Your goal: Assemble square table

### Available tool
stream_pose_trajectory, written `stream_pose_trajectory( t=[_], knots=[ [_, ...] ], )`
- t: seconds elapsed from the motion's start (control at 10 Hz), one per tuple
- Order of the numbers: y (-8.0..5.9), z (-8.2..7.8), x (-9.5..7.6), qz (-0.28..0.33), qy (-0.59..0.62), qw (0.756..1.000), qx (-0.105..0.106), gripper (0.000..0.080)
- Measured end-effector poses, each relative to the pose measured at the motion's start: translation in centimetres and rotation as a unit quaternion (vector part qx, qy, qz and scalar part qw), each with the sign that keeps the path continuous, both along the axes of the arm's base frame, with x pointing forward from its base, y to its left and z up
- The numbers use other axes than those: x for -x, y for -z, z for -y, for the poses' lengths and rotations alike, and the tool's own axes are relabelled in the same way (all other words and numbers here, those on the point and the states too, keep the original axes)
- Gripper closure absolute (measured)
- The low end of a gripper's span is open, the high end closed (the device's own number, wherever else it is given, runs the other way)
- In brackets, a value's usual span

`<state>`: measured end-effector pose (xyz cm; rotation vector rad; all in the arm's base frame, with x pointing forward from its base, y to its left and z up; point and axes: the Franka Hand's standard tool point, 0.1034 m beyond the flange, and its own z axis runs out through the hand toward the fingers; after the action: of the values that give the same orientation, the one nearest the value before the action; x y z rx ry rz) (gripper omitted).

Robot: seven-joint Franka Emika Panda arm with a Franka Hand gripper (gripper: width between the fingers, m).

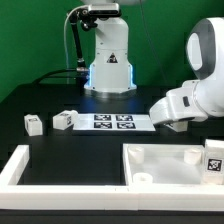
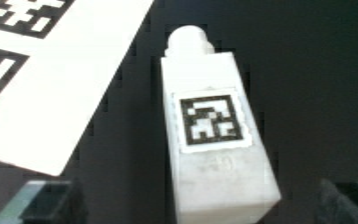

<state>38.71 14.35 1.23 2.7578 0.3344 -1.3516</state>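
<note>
A white leg block [image 2: 208, 130] with a black-white tag lies on the black table beside the marker board [image 2: 34, 80]. My gripper [image 2: 194, 205] is open just above it. One dark finger [image 2: 43, 205] shows on each side of the leg's near end, with a gap between each finger and the leg. In the exterior view the arm's hand [image 1: 165, 108] hangs low at the marker board's right end [image 1: 110, 122], and hides most of this leg and the fingers. The square table top [image 1: 165, 165] lies front right. Two more leg blocks [image 1: 34, 124] [image 1: 63, 120] stand left of the marker board.
White border bars [image 1: 18, 165] run along the front and the exterior view's left. The robot base [image 1: 108, 60] stands at the back behind the marker board. The big white arm link [image 1: 205, 60] fills the exterior view's right.
</note>
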Motion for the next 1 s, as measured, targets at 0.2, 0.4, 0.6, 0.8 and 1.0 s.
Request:
stream_pose_trajectory(
  t=[0.2, 0.4, 0.6, 0.8, 1.0],
  knots=[
    [0.68, 0.02, 1.58, -0.005, -0.005, 1.000, 0.000, 0.0150],
    [0.69, 0.15, 1.33, -0.003, -0.002, 1.000, 0.000, 0.0150],
    [0.74, 0.22, 1.39, -0.004, -0.001, 1.000, 0.000, 0.0424],
    [0.76, 0.27, 1.39, -0.005, -0.001, 1.000, 0.000, 0.0511],
    [0.76, 0.29, 1.38, -0.005, -0.001, 1.000, 0.000, 0.0511]
  ],
)
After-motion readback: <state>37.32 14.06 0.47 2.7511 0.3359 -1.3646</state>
